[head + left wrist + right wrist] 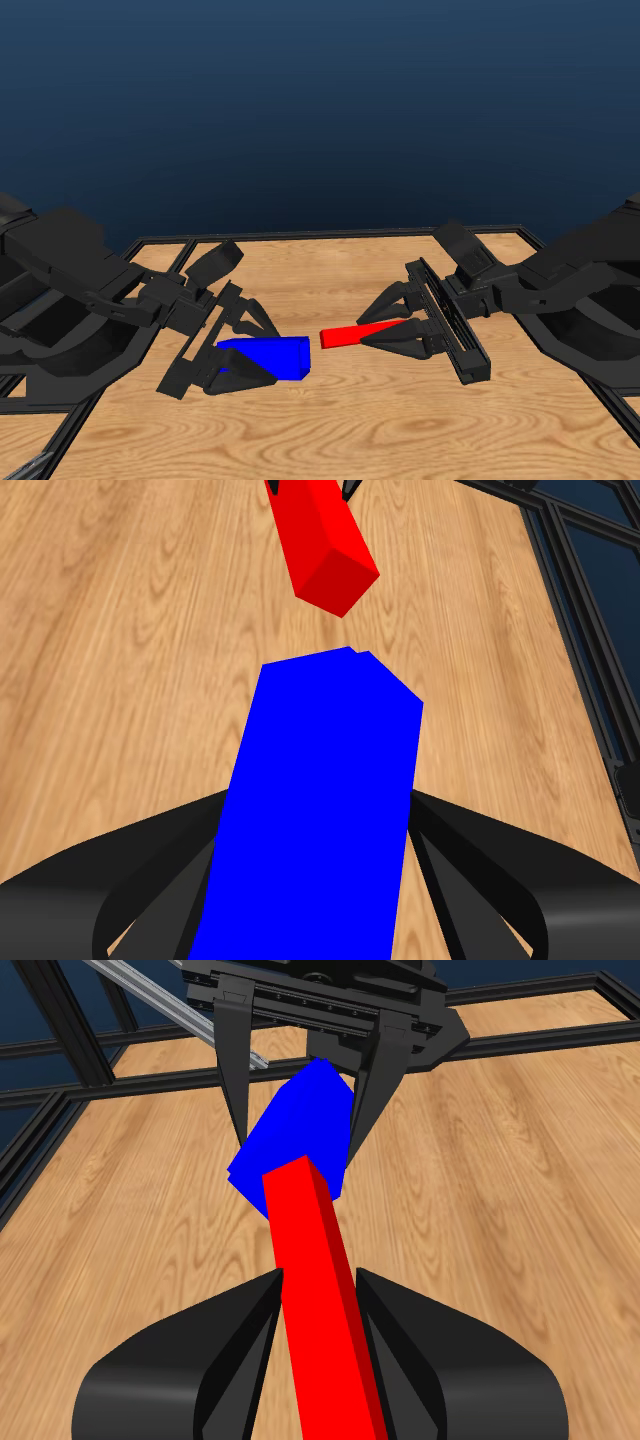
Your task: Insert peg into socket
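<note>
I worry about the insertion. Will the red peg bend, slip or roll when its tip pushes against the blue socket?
The peg looks straight and unbent, so probably stiff. The right gripper holds one end only, so a push might tilt it. Flat faces suggest it would not roll. The socket sits in the left gripper.

slim red peg (pixel 357 333) held level above the table, tip just short of the blue socket (pixel 270 357) — apart, roughly end to end

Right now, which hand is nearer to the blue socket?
The left hand: it grips the socket. The right hand holds the red peg, whose tip stops just short of the socket.
</note>
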